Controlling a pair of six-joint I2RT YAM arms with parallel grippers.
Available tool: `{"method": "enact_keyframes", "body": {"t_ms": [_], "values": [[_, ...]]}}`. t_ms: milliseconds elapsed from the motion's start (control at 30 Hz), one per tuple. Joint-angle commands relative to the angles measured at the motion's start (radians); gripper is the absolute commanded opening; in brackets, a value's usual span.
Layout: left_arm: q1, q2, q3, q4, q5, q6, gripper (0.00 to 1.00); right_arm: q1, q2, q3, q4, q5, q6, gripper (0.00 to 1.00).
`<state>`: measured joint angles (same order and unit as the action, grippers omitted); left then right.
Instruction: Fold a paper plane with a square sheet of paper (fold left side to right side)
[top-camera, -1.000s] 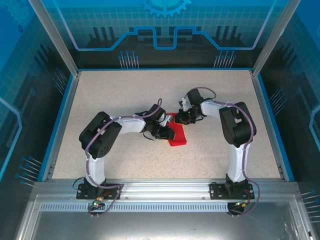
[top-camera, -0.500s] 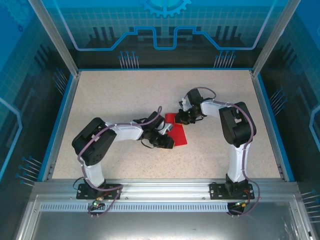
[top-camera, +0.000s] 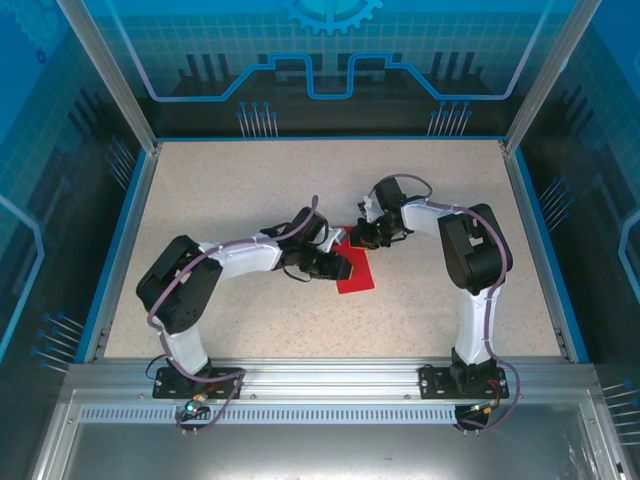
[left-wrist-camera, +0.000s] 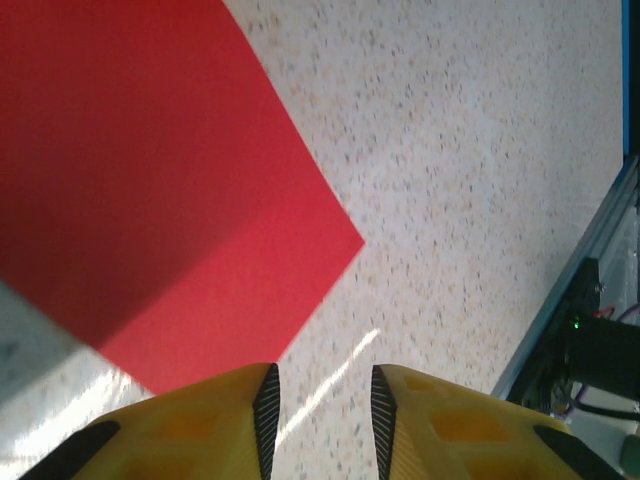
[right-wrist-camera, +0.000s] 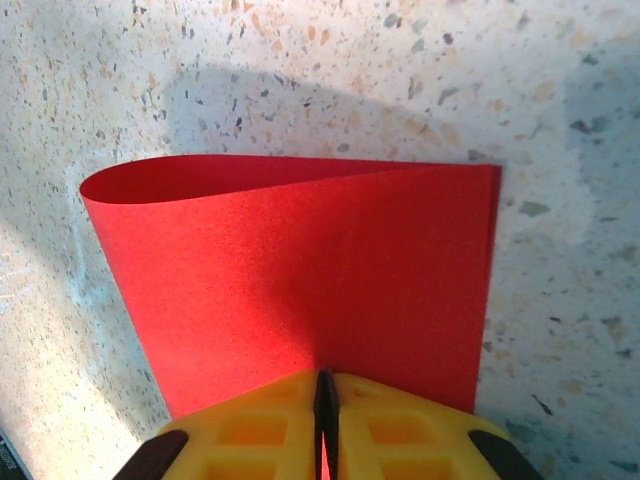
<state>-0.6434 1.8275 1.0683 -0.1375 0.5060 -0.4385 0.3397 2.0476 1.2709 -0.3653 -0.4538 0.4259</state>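
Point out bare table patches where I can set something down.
Bare: the far strip of table along the blue back rim, and the near strip between the arms. Crowded: the middle, where left arm and right arm meet over the red paper.

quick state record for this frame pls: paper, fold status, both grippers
paper: red paper sheet, doubled over, lying on the speckled table
fold: rounded loop at the bend, not pressed flat
right gripper: shut on one edge of the sheet
left gripper: jaws slightly apart, nothing between them, low over the table beside a corner of the sheet
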Motion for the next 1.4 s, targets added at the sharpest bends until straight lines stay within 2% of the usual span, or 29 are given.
{"method": "enact_keyframes", "body": {"t_ms": [0,367,667,900,1067,1367], "values": [[-0.006,0.070,0.045,-0.040,0.012,0.022,0.33,0.001,0.006,-0.034,-0.019,0.063,0.008,0.12],[-0.048,0.093,-0.025,-0.046,-0.005,0.028,0.32,0.001,0.001,-0.031,-0.027,0.068,0.009,0.12],[-0.057,-0.005,-0.157,-0.004,0.000,0.007,0.32,0.001,0.003,-0.031,-0.031,0.069,0.006,0.12],[-0.007,-0.113,-0.133,-0.001,0.028,-0.001,0.32,0.002,-0.012,-0.041,-0.020,0.065,0.014,0.12],[0.041,-0.028,-0.030,-0.018,0.017,-0.005,0.33,0.007,-0.017,-0.046,-0.012,0.058,0.017,0.13],[0.047,0.152,0.112,-0.027,-0.001,-0.010,0.33,0.008,-0.038,-0.053,0.000,0.046,0.018,0.13]]}}
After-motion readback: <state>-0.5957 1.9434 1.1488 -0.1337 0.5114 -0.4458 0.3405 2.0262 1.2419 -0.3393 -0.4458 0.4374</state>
